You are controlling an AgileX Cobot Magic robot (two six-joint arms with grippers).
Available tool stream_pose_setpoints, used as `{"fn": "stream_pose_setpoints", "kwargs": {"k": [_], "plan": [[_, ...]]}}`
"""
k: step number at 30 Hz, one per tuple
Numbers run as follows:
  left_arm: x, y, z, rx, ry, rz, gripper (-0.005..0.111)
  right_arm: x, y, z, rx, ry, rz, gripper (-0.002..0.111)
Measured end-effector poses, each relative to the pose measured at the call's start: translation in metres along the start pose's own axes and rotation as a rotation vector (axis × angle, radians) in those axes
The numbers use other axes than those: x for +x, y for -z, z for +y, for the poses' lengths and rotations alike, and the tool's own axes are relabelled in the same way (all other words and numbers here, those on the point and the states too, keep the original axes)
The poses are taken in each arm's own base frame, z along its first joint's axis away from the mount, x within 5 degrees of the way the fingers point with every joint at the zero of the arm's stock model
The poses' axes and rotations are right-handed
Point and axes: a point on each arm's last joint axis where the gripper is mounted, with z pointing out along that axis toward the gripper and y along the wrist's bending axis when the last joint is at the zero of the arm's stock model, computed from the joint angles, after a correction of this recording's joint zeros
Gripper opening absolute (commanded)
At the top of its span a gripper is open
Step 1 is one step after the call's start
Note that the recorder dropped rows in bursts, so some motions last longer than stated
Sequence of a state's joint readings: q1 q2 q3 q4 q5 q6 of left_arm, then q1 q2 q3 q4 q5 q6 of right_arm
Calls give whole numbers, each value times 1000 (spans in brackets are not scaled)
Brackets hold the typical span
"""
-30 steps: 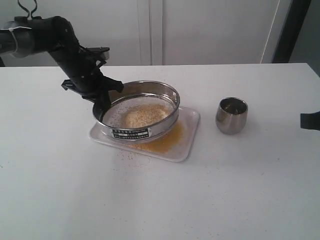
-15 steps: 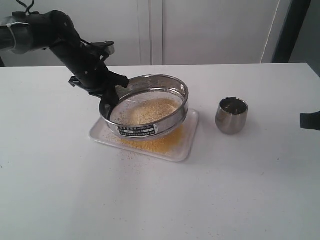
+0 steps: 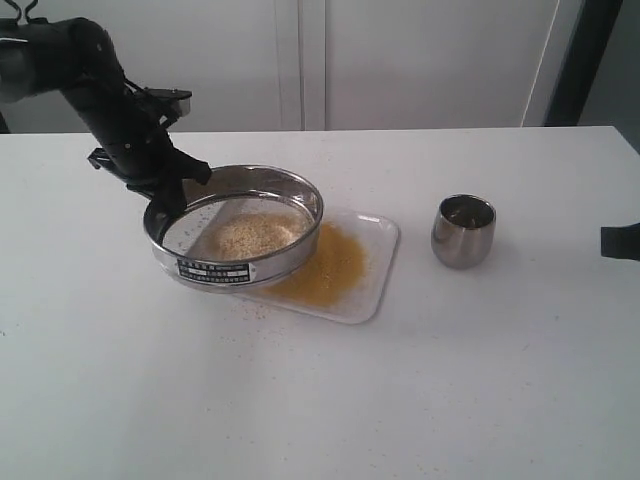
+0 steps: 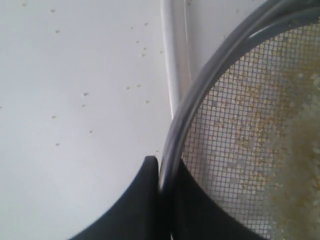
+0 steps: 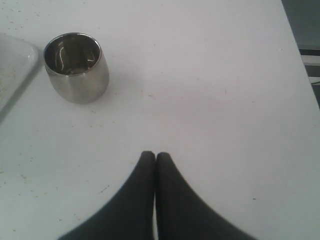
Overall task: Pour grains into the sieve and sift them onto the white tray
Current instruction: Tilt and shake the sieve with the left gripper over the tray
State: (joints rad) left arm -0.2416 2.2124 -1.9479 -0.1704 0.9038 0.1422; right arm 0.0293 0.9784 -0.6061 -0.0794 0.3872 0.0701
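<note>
The steel sieve (image 3: 240, 262) hangs over the left end of the white tray (image 3: 382, 262), reaching past its left edge. My left gripper (image 3: 168, 200) is shut on the sieve's far-left rim (image 4: 175, 135), one finger outside the wall and one inside on the mesh. Pale whitish grains (image 3: 252, 234) lie heaped on the mesh (image 4: 250, 145). Fine golden-yellow grains (image 3: 330, 268) cover the bare middle of the tray. My right gripper (image 5: 155, 156) is shut on nothing above the bare table; only its dark tip (image 3: 620, 242) shows at the exterior view's right edge.
A small rounded steel cup (image 3: 463, 231) stands upright on the table right of the tray, also seen in the right wrist view (image 5: 76, 67). Stray grains (image 3: 250, 308) dot the table in front of the tray. The tray's rim (image 4: 172, 60) runs beside the sieve.
The left gripper swung the sieve right and then back left, past where it began. It now overhangs the tray's left edge, baring the golden heap. The right gripper stayed still.
</note>
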Motion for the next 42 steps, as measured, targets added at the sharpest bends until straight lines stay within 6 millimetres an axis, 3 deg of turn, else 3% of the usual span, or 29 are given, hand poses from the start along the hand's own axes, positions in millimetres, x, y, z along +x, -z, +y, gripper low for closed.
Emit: {"fn": "stream_pose_setpoints", "kwargs": {"k": [4,8,14,18,22,25,27,30,38,42], "plan": [[0,3,-1,-7,4,-5,0,0,0,0,0,0,0,0],[-8,1,-14,-9,8,-65,0,0,0,0,0,0,0,0],[-21,-7,-69,69,-39,-163,0,0,0,0,0,0,0,0],[-21,-8,-75,75,-50,-156,0,0,0,0,0,0,0,0],[-14,-6,-48,5,-50,-94,0,0,0,0,0,2,0,0],[-3,8,3,-83,3,-32,0,0,0,0,0,2,0,0],[1,19,26,-122,37,-38,0,0,0,0,0,2,0,0],[1,24,30,-118,52,-54,0,0,0,0,0,2,0,0],[-24,12,-41,19,-3,-220,0,0,0,0,0,2,0,0],[-25,9,-60,41,-32,-218,0,0,0,0,0,2,0,0]]}}
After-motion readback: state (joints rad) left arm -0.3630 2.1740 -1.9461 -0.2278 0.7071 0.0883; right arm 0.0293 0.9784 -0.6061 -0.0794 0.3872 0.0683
